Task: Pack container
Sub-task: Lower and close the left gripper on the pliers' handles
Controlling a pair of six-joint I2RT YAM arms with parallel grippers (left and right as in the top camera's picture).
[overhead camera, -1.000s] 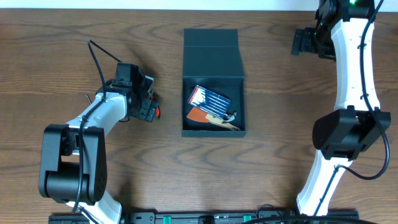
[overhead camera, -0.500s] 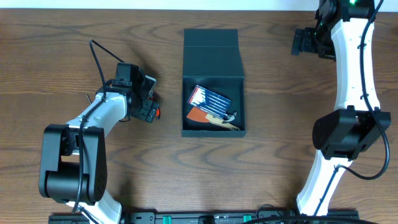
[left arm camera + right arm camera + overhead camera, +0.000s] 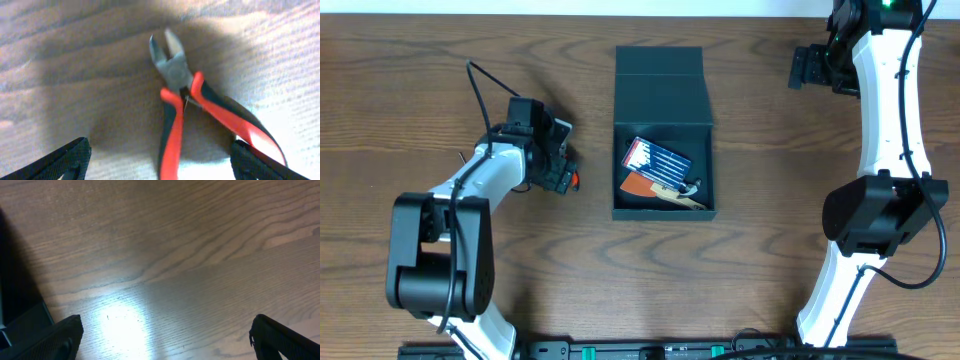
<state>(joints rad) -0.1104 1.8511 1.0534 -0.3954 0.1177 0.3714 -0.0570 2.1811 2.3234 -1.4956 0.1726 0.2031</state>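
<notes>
The container [image 3: 661, 213] is a dark teal box at the table's middle, its flap lid [image 3: 660, 85] lying open behind it. Inside it lie a blue card pack [image 3: 657, 158], an orange item [image 3: 638, 185] and a tan-handled tool [image 3: 682, 196]. Left of the box, my left gripper [image 3: 563, 170] hangs open over red-and-black side cutters [image 3: 175, 100] lying flat on the wood. In the left wrist view the cutters' left handle runs between my fingertips [image 3: 65, 162], the right one across my right fingertip. My right gripper [image 3: 810, 68] stands open at the back right, over bare wood [image 3: 167, 340].
Wood-grain table [image 3: 770, 270] all round. A dark shape [image 3: 15, 305] fills the left edge of the right wrist view. The right arm's base [image 3: 875, 215] stands at the right, the left arm's base [image 3: 538, 351] at the front left.
The left arm has shifted very slightly; the cutters and the box contents lie as before. Both grippers stay open.
</notes>
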